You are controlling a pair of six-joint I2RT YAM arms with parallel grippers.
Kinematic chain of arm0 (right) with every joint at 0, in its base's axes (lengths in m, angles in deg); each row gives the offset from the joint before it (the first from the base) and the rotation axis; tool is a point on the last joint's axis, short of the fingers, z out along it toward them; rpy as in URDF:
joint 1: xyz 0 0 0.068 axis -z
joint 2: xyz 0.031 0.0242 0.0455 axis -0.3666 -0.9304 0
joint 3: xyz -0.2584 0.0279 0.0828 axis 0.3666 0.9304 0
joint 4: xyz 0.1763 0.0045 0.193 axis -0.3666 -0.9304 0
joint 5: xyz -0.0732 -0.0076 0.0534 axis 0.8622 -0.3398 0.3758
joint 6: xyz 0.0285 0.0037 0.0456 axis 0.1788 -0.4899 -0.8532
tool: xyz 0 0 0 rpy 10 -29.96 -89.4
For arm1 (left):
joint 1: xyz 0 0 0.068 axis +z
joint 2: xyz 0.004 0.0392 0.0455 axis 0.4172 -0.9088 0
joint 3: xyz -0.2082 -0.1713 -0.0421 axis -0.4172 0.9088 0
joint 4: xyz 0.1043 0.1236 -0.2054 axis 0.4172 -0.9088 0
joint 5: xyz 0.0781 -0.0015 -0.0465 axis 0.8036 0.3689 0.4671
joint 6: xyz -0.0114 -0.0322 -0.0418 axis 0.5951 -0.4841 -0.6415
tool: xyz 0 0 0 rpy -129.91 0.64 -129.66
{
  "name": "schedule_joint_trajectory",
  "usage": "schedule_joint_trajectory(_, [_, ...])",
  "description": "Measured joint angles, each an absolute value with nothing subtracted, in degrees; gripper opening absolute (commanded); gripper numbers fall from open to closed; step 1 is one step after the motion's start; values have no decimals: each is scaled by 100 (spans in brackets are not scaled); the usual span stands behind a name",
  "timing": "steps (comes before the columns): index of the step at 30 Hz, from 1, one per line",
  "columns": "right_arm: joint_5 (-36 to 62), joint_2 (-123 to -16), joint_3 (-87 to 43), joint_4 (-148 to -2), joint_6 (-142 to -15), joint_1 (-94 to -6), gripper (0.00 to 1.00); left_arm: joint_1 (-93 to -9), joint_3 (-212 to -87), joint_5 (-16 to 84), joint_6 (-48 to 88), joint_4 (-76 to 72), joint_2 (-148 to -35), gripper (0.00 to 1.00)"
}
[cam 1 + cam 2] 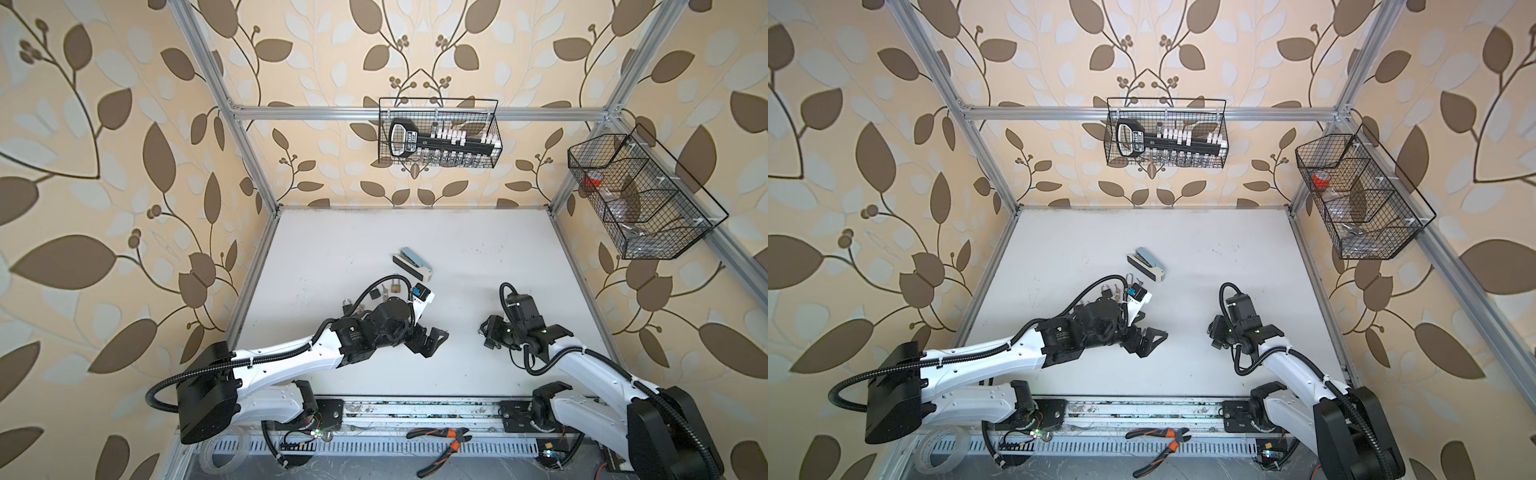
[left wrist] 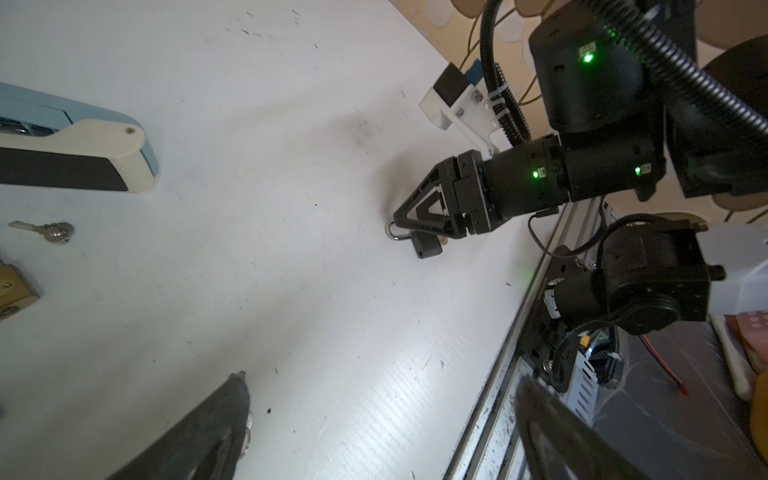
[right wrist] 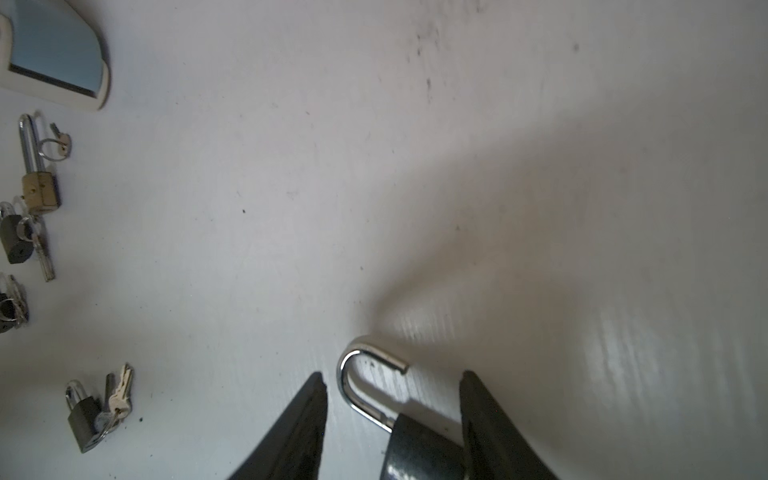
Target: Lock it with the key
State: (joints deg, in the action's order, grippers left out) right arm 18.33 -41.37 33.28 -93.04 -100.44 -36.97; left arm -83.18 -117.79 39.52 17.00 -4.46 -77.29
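Perhaps five padlocks (image 3: pixel 424 453) (image 3: pixel 85 419) (image 3: pixel 39 191) (image 3: pixel 14 243) (image 3: pixel 8 309), one stapler (image 1: pixel 411 265), two wire baskets (image 1: pixel 440 161) (image 1: pixel 665 232).

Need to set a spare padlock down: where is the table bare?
Bare: the strip of the table behind the stapler; the right side past the right gripper; the gap between it and the left gripper. Crowded: padlocks and keys in front of the stapler; a dark padlock between the right jaws.
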Motion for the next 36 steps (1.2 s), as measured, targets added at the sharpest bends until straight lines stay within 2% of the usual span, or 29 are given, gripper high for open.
schedule_joint_trajectory(8, [1822, -3912, 3330, -9483, -10232, -3833, 51, -8318, -11779, 4083, 1805, -453, -7729, 99])
schedule_joint_trajectory(21, [2545, -3879, 3302, -9988, -10780, -5232, 49, -8320, -11779, 4330, 1873, -490, -7729, 98])
schedule_joint_trajectory(27, [3218, -4294, 2974, -10338, -10938, -5852, 47, -8224, -11788, 4691, 1661, -700, -7729, 98])
schedule_joint_trajectory(36, [3808, -4850, 2659, -10550, -10971, -6163, 40, -7966, -11788, 4857, 1390, -925, -7709, 98])
